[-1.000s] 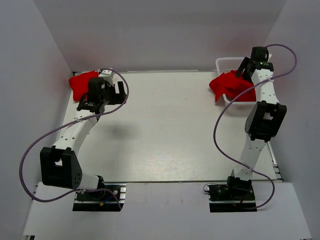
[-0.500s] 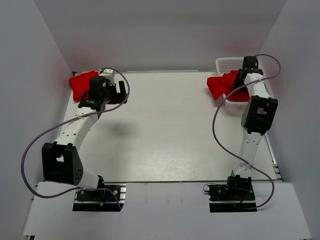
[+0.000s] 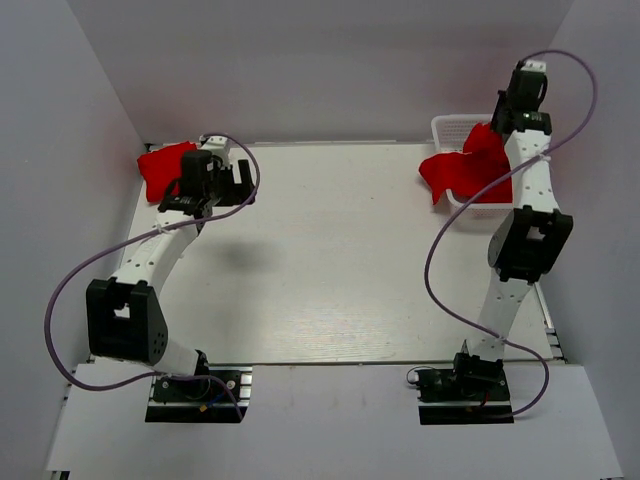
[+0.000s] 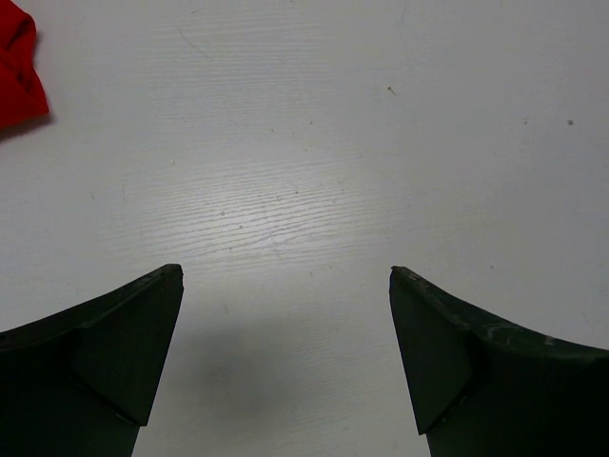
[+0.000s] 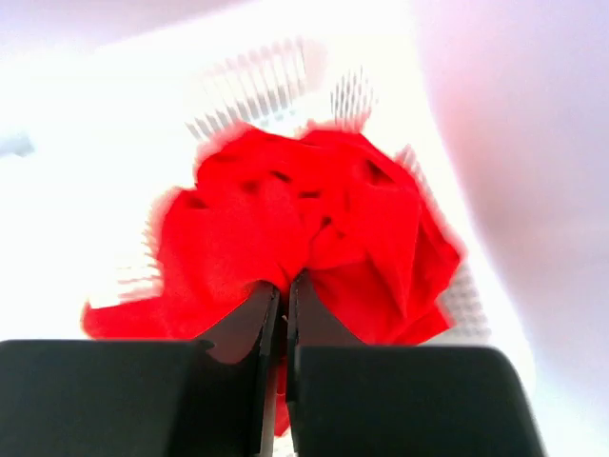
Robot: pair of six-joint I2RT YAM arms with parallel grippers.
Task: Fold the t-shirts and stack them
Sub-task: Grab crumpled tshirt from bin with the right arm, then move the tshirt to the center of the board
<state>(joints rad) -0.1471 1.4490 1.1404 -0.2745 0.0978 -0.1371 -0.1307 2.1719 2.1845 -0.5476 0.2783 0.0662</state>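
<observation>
the right gripper [image 5: 282, 303] is pressed together on a shirt [image 5: 314, 228], with a fold pinched between its fingers [image 5: 243, 328]. the cloth is draped over the rim of the basket [image 3: 441, 126] at the table's [image 3: 330, 260] 2 o'clock. the left gripper [image 4: 285, 276] is spread wide above bare table, and nothing is touched. a second shirt [image 3: 162, 166] is folded at 10 o'clock, near it.

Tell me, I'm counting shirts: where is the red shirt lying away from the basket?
In the top view the red shirt lies at the table's far left corner, just left of the left gripper.
</observation>
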